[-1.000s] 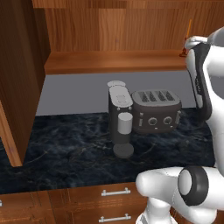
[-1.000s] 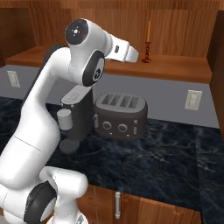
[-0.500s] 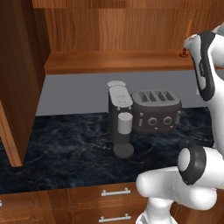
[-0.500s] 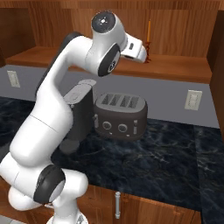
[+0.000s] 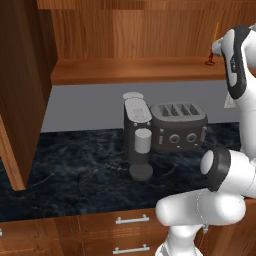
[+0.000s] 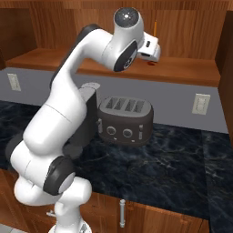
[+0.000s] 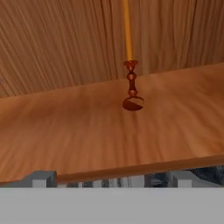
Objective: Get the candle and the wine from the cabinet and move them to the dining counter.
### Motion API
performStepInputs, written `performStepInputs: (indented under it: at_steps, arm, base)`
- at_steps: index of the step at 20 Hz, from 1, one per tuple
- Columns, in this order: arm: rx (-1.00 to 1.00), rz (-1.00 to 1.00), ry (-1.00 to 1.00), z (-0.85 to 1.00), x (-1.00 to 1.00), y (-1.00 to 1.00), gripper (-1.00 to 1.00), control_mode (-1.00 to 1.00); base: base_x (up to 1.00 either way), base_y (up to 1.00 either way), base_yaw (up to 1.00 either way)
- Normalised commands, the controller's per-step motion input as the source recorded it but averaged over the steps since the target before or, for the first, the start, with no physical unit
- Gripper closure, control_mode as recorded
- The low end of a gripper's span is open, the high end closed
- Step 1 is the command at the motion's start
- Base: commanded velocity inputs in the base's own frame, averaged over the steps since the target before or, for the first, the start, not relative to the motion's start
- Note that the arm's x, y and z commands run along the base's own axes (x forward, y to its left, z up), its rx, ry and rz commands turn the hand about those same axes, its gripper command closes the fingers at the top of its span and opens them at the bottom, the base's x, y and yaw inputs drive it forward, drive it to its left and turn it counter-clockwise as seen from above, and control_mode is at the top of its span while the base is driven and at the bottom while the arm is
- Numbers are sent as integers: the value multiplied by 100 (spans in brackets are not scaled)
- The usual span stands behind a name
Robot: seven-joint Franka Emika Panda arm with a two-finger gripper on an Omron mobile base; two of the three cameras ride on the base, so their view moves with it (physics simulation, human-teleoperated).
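Observation:
The candle [image 7: 127, 30] is a thin orange taper in a small dark red holder [image 7: 132, 89]. It stands upright on the wooden shelf [image 7: 65, 131] of the open cabinet [image 5: 130, 70], near the back wall. My gripper [image 7: 113, 179] is open and empty, level with the shelf's front edge and a short way in front of the candle, with the holder roughly centred between the fingertips [image 7: 42, 178]. In the right base view my white hand [image 6: 151, 47] is raised right in front of the candle [image 6: 155, 27]. The candle [image 5: 216, 31] also stands right of the shelf's middle. The wine and the dining counter are out of view.
An open cabinet door [image 5: 20, 95] hangs at the left. Below the shelf, a coffee machine [image 5: 137, 135] and a toaster [image 5: 179, 125] stand on the black countertop [image 5: 75, 165]. A wall outlet [image 6: 200, 103] is on the grey backsplash, and wooden drawers [image 5: 100, 225] lie below.
My arm has stretched up and forward, carrying the hand closer to the candle on the shelf. The jaws have stayed open.

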Motion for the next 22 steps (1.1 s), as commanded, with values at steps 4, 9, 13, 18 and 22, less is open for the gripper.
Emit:
performStepInputs:
  at_steps: [4,9,13,18,22]
  arm:
    - [0,6,0,-13,31,-20,-100,-100]
    - [0,6,0,-11,35,-9,-100,-100]
    - [0,5,0,-18,38,2,-100,-100]
    - [0,5,0,-6,43,0,-100,-100]
    - [0,3,1,-5,42,-5,-100,-100]
  base:
    - [0,0,0]
    - [0,0,0]
    - [0,0,0]
    - [0,0,0]
    - [0,0,0]
